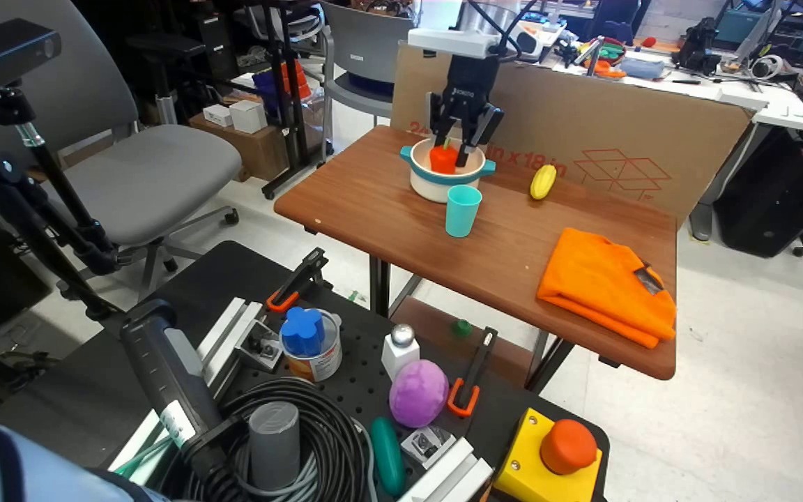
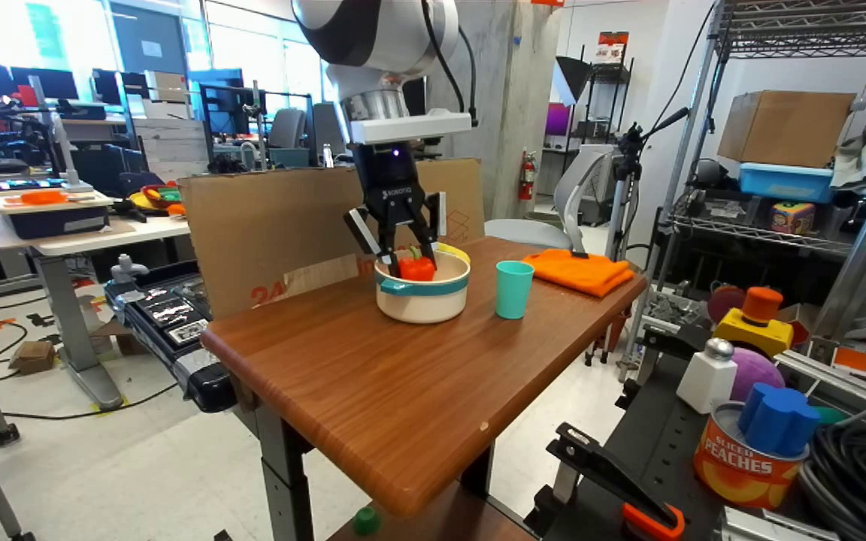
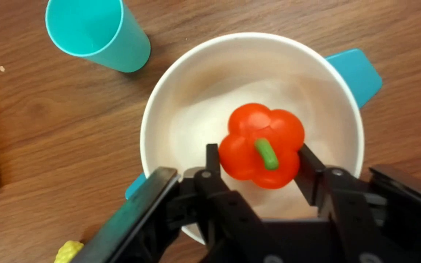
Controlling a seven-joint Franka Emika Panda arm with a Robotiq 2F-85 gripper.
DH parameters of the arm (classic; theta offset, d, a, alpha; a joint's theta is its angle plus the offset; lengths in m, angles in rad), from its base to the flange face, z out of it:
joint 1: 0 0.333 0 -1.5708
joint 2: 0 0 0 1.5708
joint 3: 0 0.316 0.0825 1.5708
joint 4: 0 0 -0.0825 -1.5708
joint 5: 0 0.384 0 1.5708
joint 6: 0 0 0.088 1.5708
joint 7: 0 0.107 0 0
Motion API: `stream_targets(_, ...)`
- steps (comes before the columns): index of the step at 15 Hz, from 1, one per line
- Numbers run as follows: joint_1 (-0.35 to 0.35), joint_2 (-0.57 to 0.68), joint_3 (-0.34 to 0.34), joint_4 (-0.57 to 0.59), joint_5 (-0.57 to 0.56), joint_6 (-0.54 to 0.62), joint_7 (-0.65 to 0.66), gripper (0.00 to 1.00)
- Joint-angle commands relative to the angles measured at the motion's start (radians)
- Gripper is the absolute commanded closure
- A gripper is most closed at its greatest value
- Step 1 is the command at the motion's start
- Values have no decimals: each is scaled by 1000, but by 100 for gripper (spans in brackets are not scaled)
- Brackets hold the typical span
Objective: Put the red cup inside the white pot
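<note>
No red cup shows in these frames; it is hidden or out of view. A red toy bell pepper (image 3: 250,126) with a green stem is between my fingers; it shows in both exterior views (image 1: 442,162) (image 2: 416,270). My gripper (image 3: 258,151) is half open and opening around the pepper, with a finger at each side. The gripper (image 1: 450,150) points down into the white pot (image 1: 436,190), with the fingertips below its rim. The white pot (image 2: 422,306) has teal handles and a cream inside (image 3: 192,120). Whether the pepper rests on the pot's floor cannot be told.
A teal cup (image 1: 462,211) stands upright beside the pot. It shows close by in the wrist view (image 3: 130,47). A yellow toy (image 1: 543,182) and a folded orange cloth (image 1: 607,286) lie on the wooden table (image 1: 373,202). A cardboard sheet (image 1: 624,132) stands along the table's back edge.
</note>
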Motion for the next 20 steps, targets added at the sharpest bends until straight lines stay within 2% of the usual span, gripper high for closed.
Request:
stream_targets(1, 14, -16, -7, -11, 4, -23, 8, 17)
stream_targets(3, 22, -59, -7, -67, -5, 9, 2, 2)
stream_targets(4, 23, -79, -4, -92, -5, 18, -3, 0)
stream_targets(12, 26, -430, 14, -486, -35, 146, -96, 0)
stream_targets(17, -16, -672, 17, -747, -13, 361, -202, 0)
stream_targets(18, -3, -549, 21, -603, -22, 261, -160, 0)
stream_targets(20, -19, -626, 22, -685, -21, 312, -178, 0)
